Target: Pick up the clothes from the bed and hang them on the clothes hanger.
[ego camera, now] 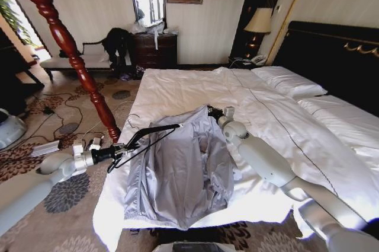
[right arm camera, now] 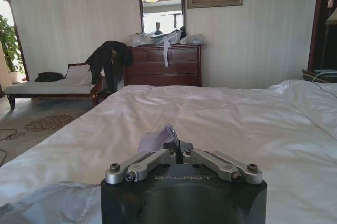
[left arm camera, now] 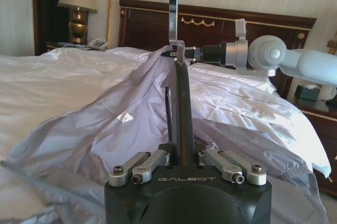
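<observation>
left claw [ego camera: 121,151] grips hanger [ego camera: 155,130] | right claw [ego camera: 214,113] pinches jacket [ego camera: 180,172] collar

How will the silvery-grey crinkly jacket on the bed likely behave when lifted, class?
The thin silvery-grey crinkly jacket probably hangs floppy: it drapes in folds where the right pincer holds its collar. Its shiny fabric looks slippery, so it may slide along the thin black hanger in the left pincer. It seems light.

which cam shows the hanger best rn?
Head view: the clothes hanger shows almost whole, held by the left pincer with one end over the clothes on the bed. Left wrist view sees it end-on: bar and hook, right pincer at the collar. Right wrist view shows no hanger.
</observation>
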Available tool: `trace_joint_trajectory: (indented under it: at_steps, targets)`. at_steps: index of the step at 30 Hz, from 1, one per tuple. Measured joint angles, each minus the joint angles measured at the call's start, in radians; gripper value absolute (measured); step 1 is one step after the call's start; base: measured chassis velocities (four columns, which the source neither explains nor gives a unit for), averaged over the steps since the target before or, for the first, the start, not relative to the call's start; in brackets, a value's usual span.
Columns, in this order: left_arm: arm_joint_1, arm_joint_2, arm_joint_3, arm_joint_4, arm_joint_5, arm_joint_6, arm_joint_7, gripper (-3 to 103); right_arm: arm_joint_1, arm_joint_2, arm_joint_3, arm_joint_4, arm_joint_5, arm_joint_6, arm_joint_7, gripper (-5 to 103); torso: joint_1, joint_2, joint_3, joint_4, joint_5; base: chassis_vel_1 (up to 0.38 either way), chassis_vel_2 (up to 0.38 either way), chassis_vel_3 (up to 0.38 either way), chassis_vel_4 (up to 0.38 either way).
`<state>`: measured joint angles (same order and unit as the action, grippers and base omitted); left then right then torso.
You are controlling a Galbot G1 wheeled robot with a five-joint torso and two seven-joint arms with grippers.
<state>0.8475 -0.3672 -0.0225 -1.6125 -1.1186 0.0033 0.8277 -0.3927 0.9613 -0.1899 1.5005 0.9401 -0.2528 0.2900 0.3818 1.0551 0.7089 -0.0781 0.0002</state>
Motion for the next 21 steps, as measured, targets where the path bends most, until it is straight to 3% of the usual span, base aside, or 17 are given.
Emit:
trace_joint_trajectory:
  at_steps: [9,11,21]
  targets:
    - [-0.221,-0.067,0.218,0.042,-0.011,0.025,-0.012,16,-0.027,-0.032,0.014,0.131,0.054,-0.022,0.038,0,0.0,0.0,0.0,0.0,-0.0002,0.0,0.0,0.0,0.0]
    - [-0.295,-0.097,0.305,0.061,-0.012,0.028,-0.015,16,-0.034,-0.046,0.026,0.177,0.073,-0.029,0.051,0,0.0,0.0,0.0,0.0005,-0.0003,0.0,0.0,0.0,0.0]
    - [-0.474,-0.182,0.457,0.124,-0.017,0.034,-0.033,16,-0.085,-0.083,0.062,0.279,0.1,-0.04,0.067,0,0.0,0.0,0.0,0.0002,0.0,0.0,0.0,0.0,0.0]
